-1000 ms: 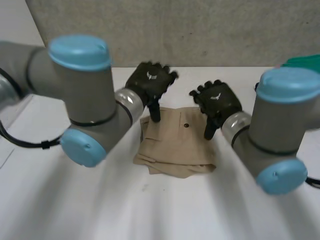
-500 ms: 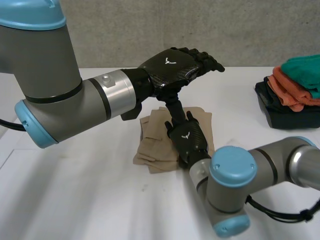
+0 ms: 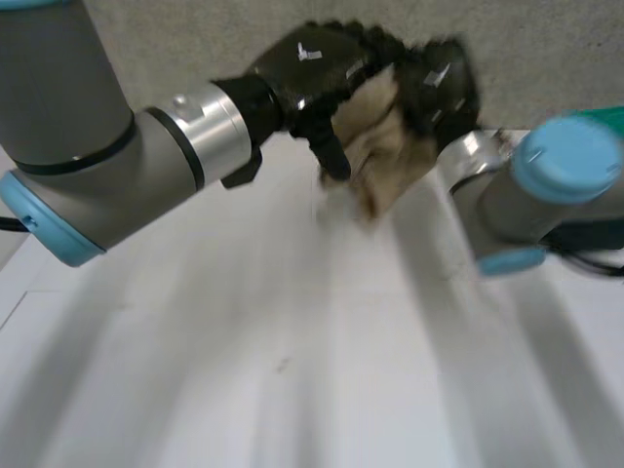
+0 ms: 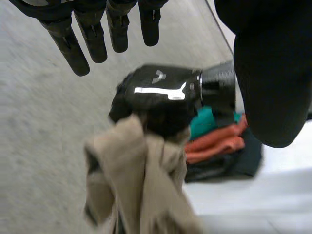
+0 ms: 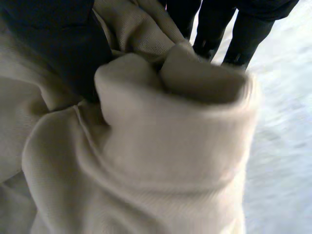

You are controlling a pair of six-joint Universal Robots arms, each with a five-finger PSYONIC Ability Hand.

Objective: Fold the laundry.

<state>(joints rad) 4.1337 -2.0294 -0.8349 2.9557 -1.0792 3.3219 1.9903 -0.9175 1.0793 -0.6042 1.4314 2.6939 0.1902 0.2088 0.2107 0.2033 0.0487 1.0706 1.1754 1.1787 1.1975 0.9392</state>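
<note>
A beige garment (image 3: 382, 136) hangs bunched in the air above the white table (image 3: 244, 370), at the far side. My right hand (image 3: 444, 83) is shut on its upper part. In the right wrist view the cloth (image 5: 170, 146) bulges out between the thumb and the fingers (image 5: 229, 29). My left hand (image 3: 312, 68) hovers just left of the garment, open, with its thumb pointing down and nothing in it. The left wrist view shows the left hand's straight fingers (image 4: 92, 34), with the right hand (image 4: 156, 95) beyond them gripping the hanging cloth (image 4: 131, 185).
A stack of folded clothes (image 4: 219, 146), teal on orange on dark, lies on the table beyond the right hand. Its green top (image 3: 604, 117) peeks out at the far right of the head view. A grey wall (image 3: 195, 39) stands behind the table.
The right hand has closed on the beige garment and lifted it off the table, up and away. The left hand stayed open and rose alongside it.
</note>
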